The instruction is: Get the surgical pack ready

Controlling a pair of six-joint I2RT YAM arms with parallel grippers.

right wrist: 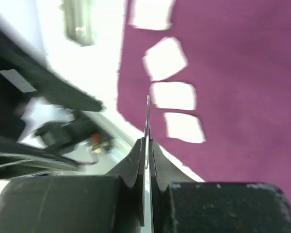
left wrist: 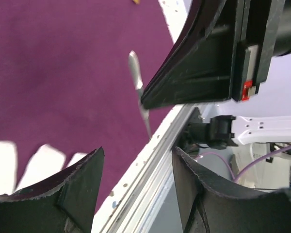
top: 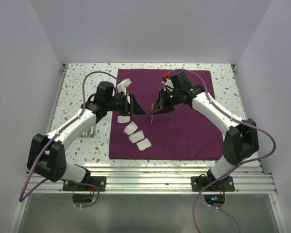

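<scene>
Cloth [top: 184,131] lies flat mid-frame, gauze squares [top: 134,133] at its lower left. We see the right gripper [right wrist: 146,145] pinching a thin steel instrument [right wrist: 147,114] above it, the left gripper [left wrist: 138,158] spread wide.

table [top: 77,82]: speckled white | near edge: aluminium rails [top: 150,179] | walls [top: 150,29]: plain white

The cloth [top: 184,131] is soft, dull purple fabric. The gauze [top: 131,128] looks white and soft. The tool [left wrist: 134,73] is thin, shiny metal. The table [top: 82,82] is smooth, speckled like stone. The left gripper [left wrist: 138,151] is dull black plastic.
</scene>
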